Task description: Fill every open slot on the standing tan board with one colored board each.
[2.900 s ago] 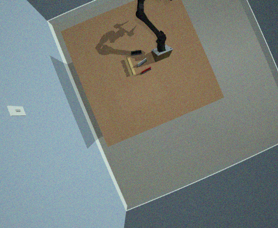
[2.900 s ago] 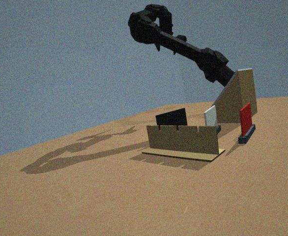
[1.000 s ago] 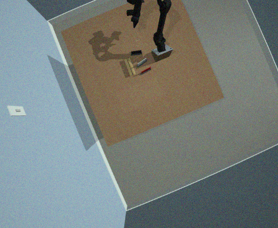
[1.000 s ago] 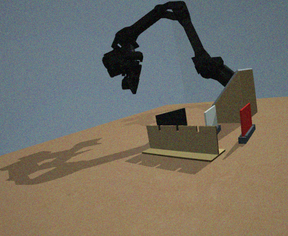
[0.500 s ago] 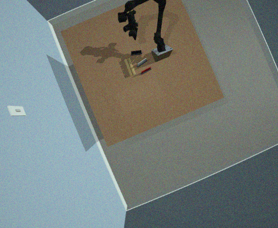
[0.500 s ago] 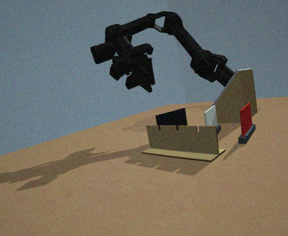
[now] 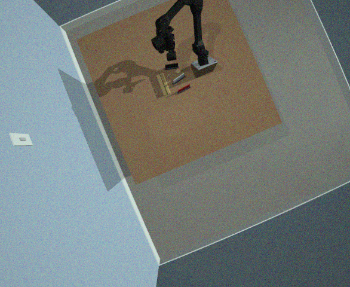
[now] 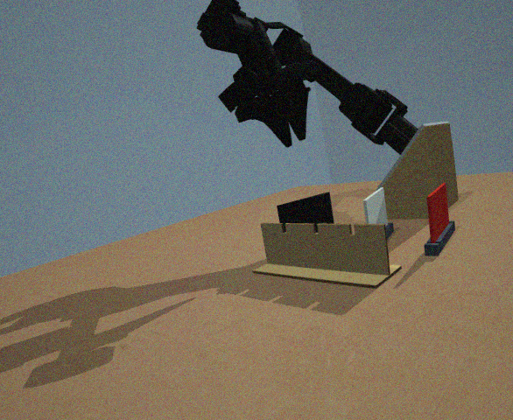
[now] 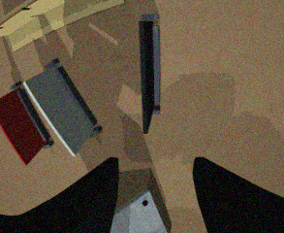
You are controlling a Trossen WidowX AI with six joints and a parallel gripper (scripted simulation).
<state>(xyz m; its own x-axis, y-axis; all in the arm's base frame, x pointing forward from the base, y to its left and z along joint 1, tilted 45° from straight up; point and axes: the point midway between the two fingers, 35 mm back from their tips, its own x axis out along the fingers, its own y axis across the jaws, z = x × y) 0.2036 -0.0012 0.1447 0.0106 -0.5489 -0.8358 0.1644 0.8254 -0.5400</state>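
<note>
Top view: across the worktop (image 7: 193, 139) (image 8: 248, 361) (image 9: 229, 39), nearer upper edge than lower, standing slotted tan board (image 7: 164, 85) (image 8: 326, 248) (image 9: 74, 18), three slots open; nearby, upright in holders, black board (image 7: 171, 66) (image 8: 306, 208) (image 9: 145, 68), white board (image 7: 178, 78) (image 8: 375, 207) (image 9: 59, 109), red board (image 7: 183, 88) (image 8: 438, 212) (image 9: 17, 128); above, fingers (image 7: 171, 56) (image 8: 299, 122) partway apart, empty.
</note>
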